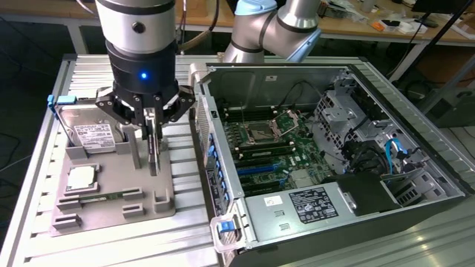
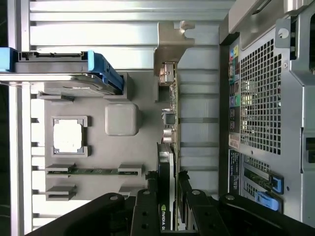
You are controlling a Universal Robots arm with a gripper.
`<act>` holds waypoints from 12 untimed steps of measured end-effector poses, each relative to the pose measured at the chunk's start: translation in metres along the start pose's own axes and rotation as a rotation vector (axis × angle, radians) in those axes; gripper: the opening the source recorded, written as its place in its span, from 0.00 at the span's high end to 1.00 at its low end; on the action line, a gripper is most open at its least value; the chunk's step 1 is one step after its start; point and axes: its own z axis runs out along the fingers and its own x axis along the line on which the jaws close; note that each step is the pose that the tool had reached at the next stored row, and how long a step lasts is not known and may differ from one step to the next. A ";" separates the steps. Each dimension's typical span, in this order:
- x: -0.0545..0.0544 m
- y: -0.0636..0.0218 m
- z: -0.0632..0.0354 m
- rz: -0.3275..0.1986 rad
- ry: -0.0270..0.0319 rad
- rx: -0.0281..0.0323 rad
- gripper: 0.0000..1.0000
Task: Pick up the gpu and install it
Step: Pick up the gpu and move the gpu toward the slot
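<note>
1. The claw [image 1: 151, 139] hangs over the grey tray [image 1: 111, 208] and is closed on the gpu [image 1: 153, 158]. In the wrist view one finger [image 2: 147, 201] presses on each side of the card.
2. The gpu [image 2: 165, 157] hangs upright from the claw, above the tray. Its silver bracket [image 2: 170, 44] is at the end far from the claw. The lower edge is already above the tray holder.
3. On the same tray are the drive [image 1: 93, 133] with blue tabs and the cpu [image 1: 80, 177].
4. The open case [image 1: 275, 72] lies just beside the tray, on the exterior view's right. Its blue slots [image 1: 260, 167] look free.
5. The step in hand, I judge, is the pick-up: the grip is made, but the card is not yet carried to the case.
6. I think this step calls for a straight lift, with no tilt, so that the thin card does not slip between the fingers.
</note>
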 end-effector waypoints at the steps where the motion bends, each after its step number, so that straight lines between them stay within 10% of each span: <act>1: 0.000 0.0003 -0.0038 0.000 0.0000 0.0001 0.73; 12: 0.000 0.0063 -0.0545 0.000 0.0000 0.0001 0.73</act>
